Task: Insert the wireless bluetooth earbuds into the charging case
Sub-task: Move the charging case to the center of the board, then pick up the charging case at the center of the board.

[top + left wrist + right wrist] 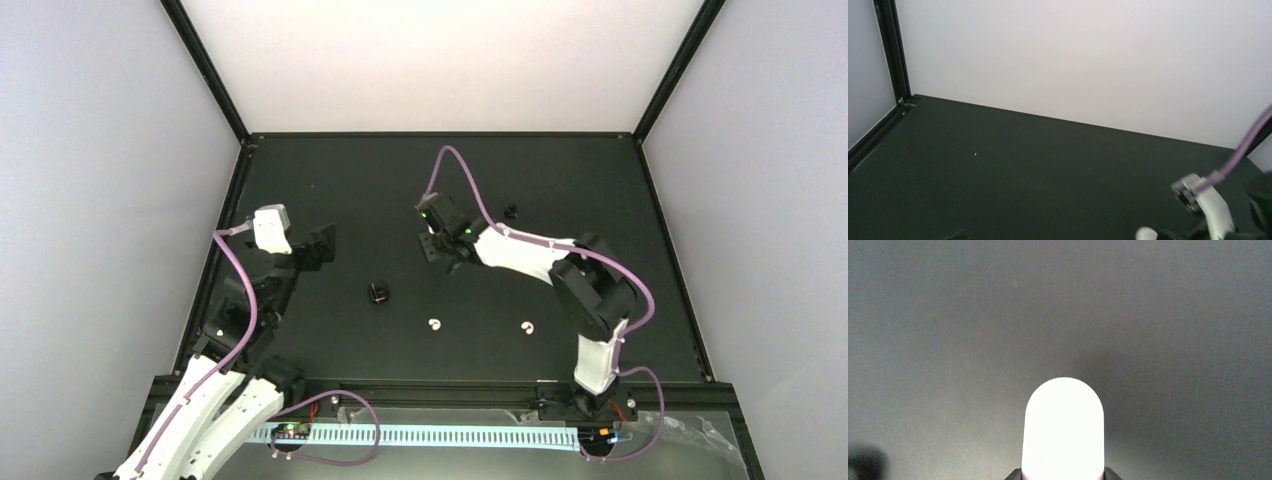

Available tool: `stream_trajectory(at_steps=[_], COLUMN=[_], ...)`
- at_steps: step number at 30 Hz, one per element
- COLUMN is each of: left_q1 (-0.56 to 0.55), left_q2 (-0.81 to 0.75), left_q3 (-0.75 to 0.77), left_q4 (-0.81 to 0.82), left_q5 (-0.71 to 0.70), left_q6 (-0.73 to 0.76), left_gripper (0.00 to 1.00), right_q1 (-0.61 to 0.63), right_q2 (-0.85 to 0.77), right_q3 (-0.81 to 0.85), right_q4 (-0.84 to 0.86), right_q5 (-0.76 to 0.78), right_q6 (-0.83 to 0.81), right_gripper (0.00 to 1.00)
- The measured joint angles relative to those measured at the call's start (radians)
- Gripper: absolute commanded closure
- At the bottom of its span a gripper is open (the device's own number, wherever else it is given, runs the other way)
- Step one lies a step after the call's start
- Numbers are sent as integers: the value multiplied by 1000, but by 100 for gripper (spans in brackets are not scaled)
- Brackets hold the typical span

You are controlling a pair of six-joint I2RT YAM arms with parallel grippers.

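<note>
Right wrist view shows the white charging case pinched between your right jaws, which stand narrow against its sides above the dark worktop. That glossy shell looks slippery, so make sure the grip is square and firm before you move it. Your left jaws stand wide, holding nothing. One earbud and the other earbud lie apart nearer the arm bases; bring the case down close beside them.

Lower end of the charging case beyond the view's bottom edge; blurred dark blob bottom-left.
</note>
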Motion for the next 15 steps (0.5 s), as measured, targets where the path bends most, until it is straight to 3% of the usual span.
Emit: stream_trajectory(at_steps=[8, 10, 15], left_q1=[2, 2, 2], left_q2=[14, 23, 46], left_q3=[0, -2, -5], left_q4=[6, 7, 6], left_q5=[27, 36, 45], left_q6=[-6, -7, -9], left_gripper=[1, 1, 1], right_q1=[0, 0, 0], right_q2=[-156, -179, -202], right_q3=[-332, -356, -388], right_q4=[36, 37, 26], right_q5=[24, 22, 8], right_q6=[0, -2, 13], right_gripper=[65, 58, 29])
